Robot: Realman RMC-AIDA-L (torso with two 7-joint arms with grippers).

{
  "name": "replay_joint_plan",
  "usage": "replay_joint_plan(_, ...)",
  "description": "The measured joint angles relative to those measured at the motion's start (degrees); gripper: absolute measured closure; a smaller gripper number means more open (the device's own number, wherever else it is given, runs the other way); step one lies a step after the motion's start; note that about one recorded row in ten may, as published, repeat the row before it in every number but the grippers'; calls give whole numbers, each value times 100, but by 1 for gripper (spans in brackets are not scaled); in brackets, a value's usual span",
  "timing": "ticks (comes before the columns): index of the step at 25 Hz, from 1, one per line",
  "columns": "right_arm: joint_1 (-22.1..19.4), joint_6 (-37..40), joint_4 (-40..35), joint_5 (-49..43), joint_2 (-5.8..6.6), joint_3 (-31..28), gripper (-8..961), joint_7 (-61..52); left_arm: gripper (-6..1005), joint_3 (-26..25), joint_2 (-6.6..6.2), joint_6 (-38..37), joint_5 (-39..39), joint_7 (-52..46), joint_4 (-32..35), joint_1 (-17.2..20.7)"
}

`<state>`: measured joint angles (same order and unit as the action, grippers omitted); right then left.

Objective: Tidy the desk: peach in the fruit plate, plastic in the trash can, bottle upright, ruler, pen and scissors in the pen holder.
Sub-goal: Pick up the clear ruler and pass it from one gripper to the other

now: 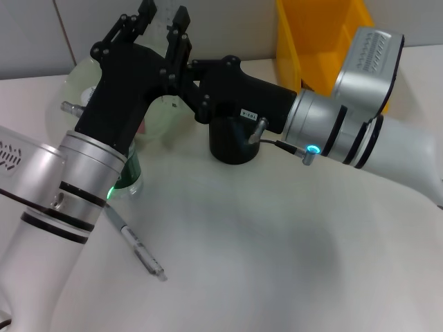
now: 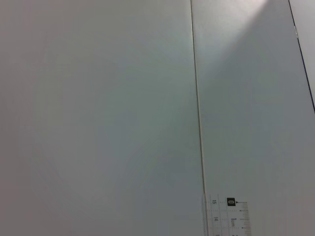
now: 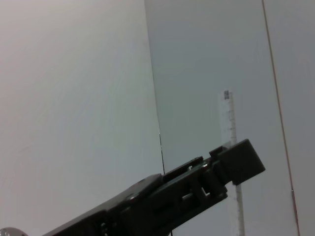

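A clear ruler (image 1: pixel 163 12) is held upright at the back of the desk, between my two grippers. My left gripper (image 1: pixel 149 17) is shut on it near its zero end; the tip shows in the left wrist view (image 2: pixel 227 217). My right gripper (image 1: pixel 178 41) is right beside it. The ruler (image 3: pixel 229 128) runs up the right wrist view behind a left finger (image 3: pixel 231 167). The black pen holder (image 1: pixel 232 142) stands below the right wrist. A pen (image 1: pixel 138 249) lies on the desk at front left. A green bottle (image 1: pixel 128 178) stands behind my left arm. The pale fruit plate (image 1: pixel 79 86) is at back left.
A yellow bin (image 1: pixel 322 41) stands at the back right against the wall. My left arm crosses the left side of the desk and hides part of the plate and bottle. The tiled wall is close behind both grippers.
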<state>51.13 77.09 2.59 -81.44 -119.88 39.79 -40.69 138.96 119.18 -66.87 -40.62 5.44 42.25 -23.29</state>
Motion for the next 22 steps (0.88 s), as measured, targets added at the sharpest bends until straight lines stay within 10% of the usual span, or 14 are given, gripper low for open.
replay_joint_plan(22,-9,-22,49,-1,0,-171,954,82,327,9,0,-13,63,-85,-39,16)
